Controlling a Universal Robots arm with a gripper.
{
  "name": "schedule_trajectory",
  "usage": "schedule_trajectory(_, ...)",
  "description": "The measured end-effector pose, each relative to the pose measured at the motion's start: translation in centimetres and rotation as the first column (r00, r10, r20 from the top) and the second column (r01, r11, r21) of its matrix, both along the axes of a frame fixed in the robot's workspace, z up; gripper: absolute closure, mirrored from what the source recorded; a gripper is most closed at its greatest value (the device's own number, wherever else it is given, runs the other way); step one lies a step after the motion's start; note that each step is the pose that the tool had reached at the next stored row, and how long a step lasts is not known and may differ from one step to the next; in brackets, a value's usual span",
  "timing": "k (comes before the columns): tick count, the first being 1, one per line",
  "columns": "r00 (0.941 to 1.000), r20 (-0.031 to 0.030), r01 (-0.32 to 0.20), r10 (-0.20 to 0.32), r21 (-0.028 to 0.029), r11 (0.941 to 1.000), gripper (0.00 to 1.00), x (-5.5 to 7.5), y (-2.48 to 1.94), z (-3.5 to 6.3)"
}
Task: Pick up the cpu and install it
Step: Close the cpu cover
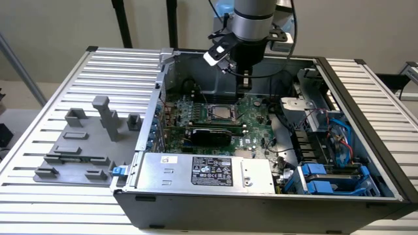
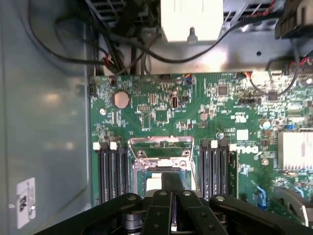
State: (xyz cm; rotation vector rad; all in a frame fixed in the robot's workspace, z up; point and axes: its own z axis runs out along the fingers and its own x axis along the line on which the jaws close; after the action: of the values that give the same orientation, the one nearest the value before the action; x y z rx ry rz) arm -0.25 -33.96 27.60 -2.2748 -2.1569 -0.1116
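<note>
The cpu [image 1: 221, 113], a small square with a silver-grey top, lies flat in the dark socket frame [image 1: 220, 106] on the green motherboard [image 1: 251, 110] inside the open computer case. In the wrist view a pale patch of the cpu [image 2: 152, 182] shows beside the fingers, below the metal socket bracket [image 2: 159, 148]. My gripper [image 1: 243, 91] hangs from the arm just above the board, slightly behind the socket and towards the exterior view's right. Its two dark fingers [image 2: 167, 182] are pressed together, so the gripper [image 2: 171, 180] is shut with nothing visible between them.
Black memory slots [image 2: 110, 169] flank the socket. Cables [image 2: 122, 34] and a white part [image 2: 191, 19] sit near the case wall. A power supply [image 1: 205, 170] and blue drive bays [image 1: 326, 178] fill the case front. Grey fixture blocks [image 1: 81, 144] stand on the slatted table at the exterior view's left.
</note>
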Motion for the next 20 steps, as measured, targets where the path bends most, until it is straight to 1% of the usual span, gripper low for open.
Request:
schedule_trajectory(3, 1.0000, -0.0010, -0.001, 0.001, 0.0026, 1.0000, 0.89, 1.4, -0.02, 0.43)
schedule_trajectory(8, 1.0000, -0.0010, -0.002, 0.002, 0.0100, 0.9999, 0.89, 3.6, -0.03, 0.48)
schedule_trajectory(10, 1.0000, -0.0009, -0.003, 0.003, 0.0115, 0.9999, 0.89, 4.5, -0.03, 0.45)
schedule_trajectory(13, 1.0000, -0.0010, -0.005, 0.005, 0.0113, 0.9999, 0.89, 4.9, -0.04, 0.04)
schedule_trajectory(20, 1.0000, -0.0009, -0.006, 0.006, 0.0115, 0.9999, 0.89, 5.0, -0.03, -1.25)
